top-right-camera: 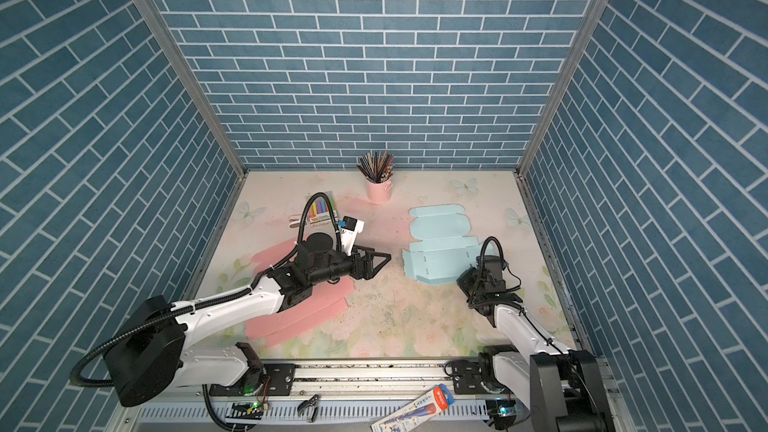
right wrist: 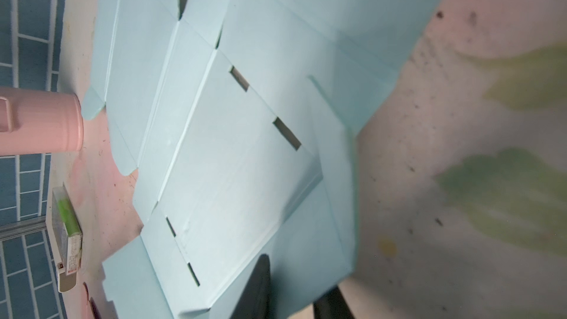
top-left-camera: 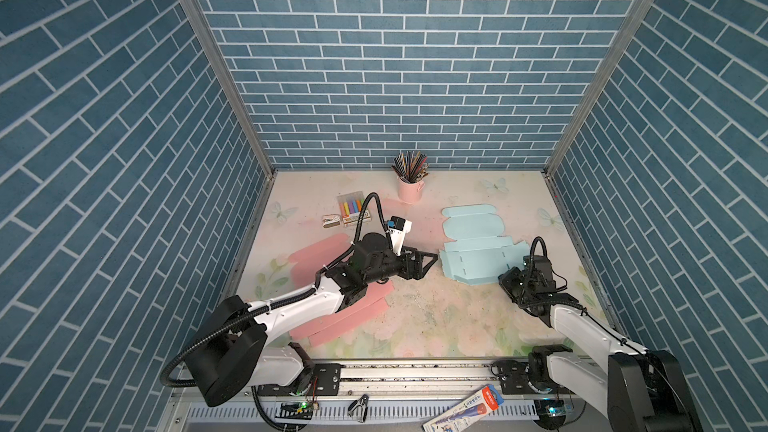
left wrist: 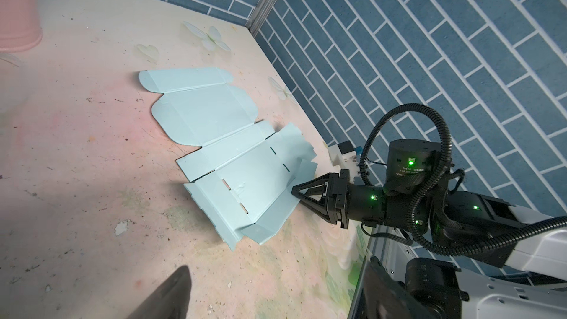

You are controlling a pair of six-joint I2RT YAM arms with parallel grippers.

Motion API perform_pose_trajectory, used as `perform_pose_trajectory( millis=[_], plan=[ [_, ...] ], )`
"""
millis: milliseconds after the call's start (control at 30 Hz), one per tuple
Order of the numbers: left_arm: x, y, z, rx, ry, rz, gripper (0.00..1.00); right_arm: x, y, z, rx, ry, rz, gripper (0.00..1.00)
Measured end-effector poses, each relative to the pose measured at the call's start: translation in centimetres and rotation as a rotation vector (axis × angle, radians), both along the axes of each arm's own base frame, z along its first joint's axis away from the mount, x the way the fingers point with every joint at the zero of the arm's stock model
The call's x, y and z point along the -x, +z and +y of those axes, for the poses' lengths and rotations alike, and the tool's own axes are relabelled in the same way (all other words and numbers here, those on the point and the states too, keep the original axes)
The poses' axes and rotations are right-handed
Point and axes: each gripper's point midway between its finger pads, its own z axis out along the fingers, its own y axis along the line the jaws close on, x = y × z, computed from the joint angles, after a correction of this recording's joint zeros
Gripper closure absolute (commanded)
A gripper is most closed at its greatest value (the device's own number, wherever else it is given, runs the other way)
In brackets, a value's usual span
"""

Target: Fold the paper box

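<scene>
Farthest left, behind the left pincer (top-left-camera: 432,261) and partly under its arm, flat pink card blanks (top-left-camera: 353,317) lie on the flowered table (top-left-camera: 436,326). The left pincer hangs over bare table with its fingers spread wide and nothing between them. In the left wrist view the dark tips of both fingers show well above the table. Off its wrist toward the back wall lie a clear case of coloured markers (top-left-camera: 352,206) and, just beside it, a small white box (top-left-camera: 331,222). Further back, a little to the pincer's right, stands a pink cup (top-left-camera: 409,193) full of pencils. Ahead of the left pincer's tips, near but apart, lies the paper box (top-left-camera: 473,243). It is a pale blue die-cut blank, mostly flat, with slots showing in its main panel and its rounded lid flaps pointing to the back wall. It sits between the two pincers. At the corner of the box nearest it, the right pincer (left wrist: 294,192) meets the edge of a side flap. That flap looks tipped up off the table while the rest lies flat. In the right wrist view the flap passes between the two dark fingers (right wrist: 260,283), which stand close together. Whether they actually pinch the card I cannot tell.
</scene>
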Motion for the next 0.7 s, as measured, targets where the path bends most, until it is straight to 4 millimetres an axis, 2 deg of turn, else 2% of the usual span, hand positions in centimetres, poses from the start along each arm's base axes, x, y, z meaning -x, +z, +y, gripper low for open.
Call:
perform_pose_trajectory(
  millis=[367,700],
  plan=[
    [0.3,-0.3,0.0,0.002,-0.008,0.015,0.12,-0.6,1.3,-0.2,0.008,0.013,-0.050,1.00],
    [-0.4,-0.9,0.7,-0.022,0.019,0.013,0.12,-0.1,2.4,1.5,0.068,0.218,-0.017,1.00]
  ],
)
